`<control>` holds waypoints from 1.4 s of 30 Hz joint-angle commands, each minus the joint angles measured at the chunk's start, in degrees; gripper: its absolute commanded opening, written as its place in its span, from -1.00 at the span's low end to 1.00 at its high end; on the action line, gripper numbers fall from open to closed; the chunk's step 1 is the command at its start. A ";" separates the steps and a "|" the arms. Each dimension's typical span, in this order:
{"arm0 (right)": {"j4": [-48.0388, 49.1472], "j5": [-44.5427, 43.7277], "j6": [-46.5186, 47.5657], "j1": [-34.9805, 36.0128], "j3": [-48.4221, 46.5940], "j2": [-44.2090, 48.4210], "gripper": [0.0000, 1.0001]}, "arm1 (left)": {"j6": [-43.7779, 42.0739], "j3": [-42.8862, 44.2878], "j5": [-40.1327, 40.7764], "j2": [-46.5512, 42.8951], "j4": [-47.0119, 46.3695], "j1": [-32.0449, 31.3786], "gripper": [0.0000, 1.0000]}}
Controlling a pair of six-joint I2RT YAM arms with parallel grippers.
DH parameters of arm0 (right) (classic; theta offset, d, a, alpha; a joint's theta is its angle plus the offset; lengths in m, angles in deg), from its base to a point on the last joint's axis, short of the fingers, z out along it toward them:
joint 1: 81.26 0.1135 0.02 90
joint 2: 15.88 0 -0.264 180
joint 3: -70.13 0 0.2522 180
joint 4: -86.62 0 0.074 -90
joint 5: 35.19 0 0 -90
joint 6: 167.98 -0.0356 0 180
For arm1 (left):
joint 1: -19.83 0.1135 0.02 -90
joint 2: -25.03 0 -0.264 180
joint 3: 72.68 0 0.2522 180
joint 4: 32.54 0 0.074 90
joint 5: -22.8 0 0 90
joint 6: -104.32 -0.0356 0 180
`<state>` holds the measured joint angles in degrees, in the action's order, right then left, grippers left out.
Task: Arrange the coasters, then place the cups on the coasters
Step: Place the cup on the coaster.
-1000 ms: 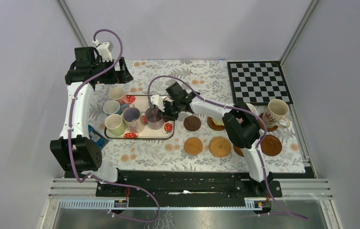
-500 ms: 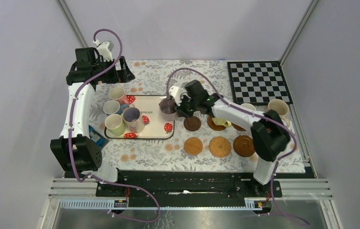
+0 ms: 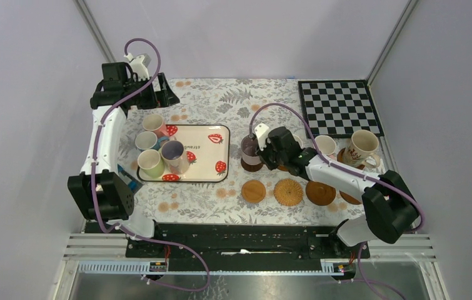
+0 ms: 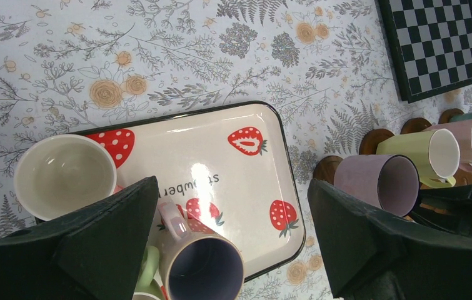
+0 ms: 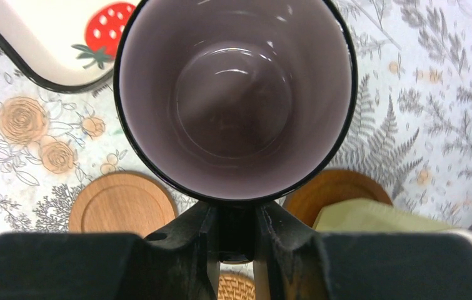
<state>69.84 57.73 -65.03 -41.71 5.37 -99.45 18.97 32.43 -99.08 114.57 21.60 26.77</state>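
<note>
We see the purple mug (image 3: pixel 249 147) now at 3 o'clock of the strawberry tray (image 3: pixel 205 150), off it and over the dark coaster (image 3: pixel 252 166). A second ago it stood on the tray's right end, and half a second ago it hung by the tray's 2 o'clock corner. From above we cannot tell whether the mug rests on that coaster or hangs just over it. The right gripper (image 3: pixel 259 146) stays clamped on the mug from its 3 o'clock side. Its arm has swung so that the elbow lies towards 4 o'clock, uncovering the brown coaster (image 3: pixel 320 192). The green cup (image 3: pixel 150 163) and its three neighbours on the tray's 9 o'clock half have not moved. Nor has the left gripper (image 3: pixel 157 95), which sits at 11 o'clock of the tray.

The right wrist view looks straight down into the mug and shows the two fingers (image 5: pixel 199 240) pinched on its near side at 6 o'clock. We cannot tell whether wall or handle sits between them. It also shows the light wooden coaster (image 5: pixel 120 203) at 7 o'clock of the mug and a sliver of the woven coaster (image 5: pixel 233 290) at 6 o'clock.

Only the left wrist view shows that gripper's jaws spread wide above the tray. It also shows a yellow-green mug (image 4: pixel 417 153) just beside the purple one, which the right arm mostly hides from above.
</note>
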 commanded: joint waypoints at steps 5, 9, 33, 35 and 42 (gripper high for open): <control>12.22 -6.05 -3.33 0.31 4.64 3.99 -1.00 | 1.24 1.09 -2.40 0.57 -2.84 0.16 0.98; 13.72 -5.27 -3.10 0.29 5.40 2.97 -1.00 | 1.18 1.28 -2.44 0.90 -2.85 0.18 0.98; 13.33 -3.09 -3.00 0.35 4.91 -1.76 -1.00 | 0.46 0.52 -1.50 0.72 -2.93 0.18 0.98; 13.51 -1.80 -2.81 0.35 5.09 -2.27 -1.00 | 0.38 0.52 -1.51 0.81 -2.94 0.18 0.98; 13.53 -0.93 -2.84 0.43 5.65 -2.54 -1.00 | 0.02 -0.15 -1.19 0.81 -2.94 0.20 0.98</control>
<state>78.29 55.70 -67.76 -41.66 11.77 -102.86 19.34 32.41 -99.95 115.53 21.36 26.77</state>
